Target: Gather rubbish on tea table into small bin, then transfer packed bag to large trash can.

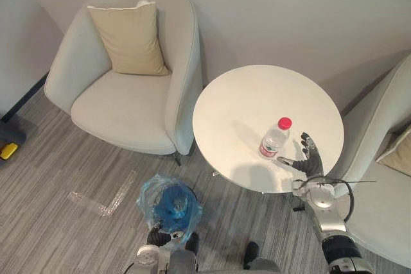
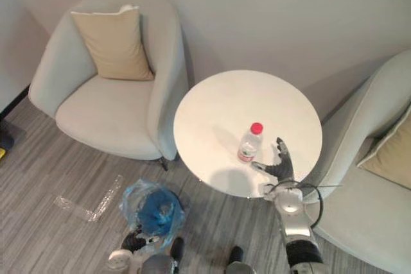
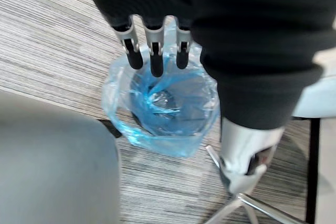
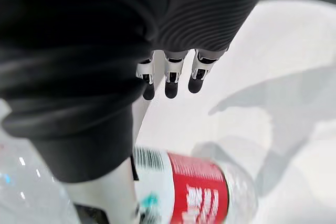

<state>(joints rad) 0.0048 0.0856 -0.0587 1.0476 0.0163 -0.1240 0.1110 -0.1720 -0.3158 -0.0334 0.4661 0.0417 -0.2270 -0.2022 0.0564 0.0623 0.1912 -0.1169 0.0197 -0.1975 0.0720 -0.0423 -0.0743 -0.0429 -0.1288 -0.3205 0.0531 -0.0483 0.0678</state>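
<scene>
A clear plastic bottle point(image 1: 275, 139) with a red cap and red label stands upright on the round white tea table point(image 1: 257, 94), toward its near right side. My right hand point(image 1: 311, 162) is open just right of the bottle, thumb reaching toward it. In the right wrist view the bottle point(image 4: 194, 192) sits close below the straight fingers point(image 4: 170, 82), which are not closed round it. On the floor in front of the table stands a small bin point(image 1: 170, 206) lined with a blue bag. My left hand point(image 1: 157, 237) hovers at its near rim, fingers point(image 3: 152, 51) straight over the bag's opening point(image 3: 168, 103).
A light grey armchair point(image 1: 128, 107) with a beige cushion point(image 1: 128, 36) stands left of the table, almost touching it. A second armchair point(image 1: 385, 178) is at the right. A strip of clear tape point(image 1: 103, 203) lies on the grey carpet left of the bin.
</scene>
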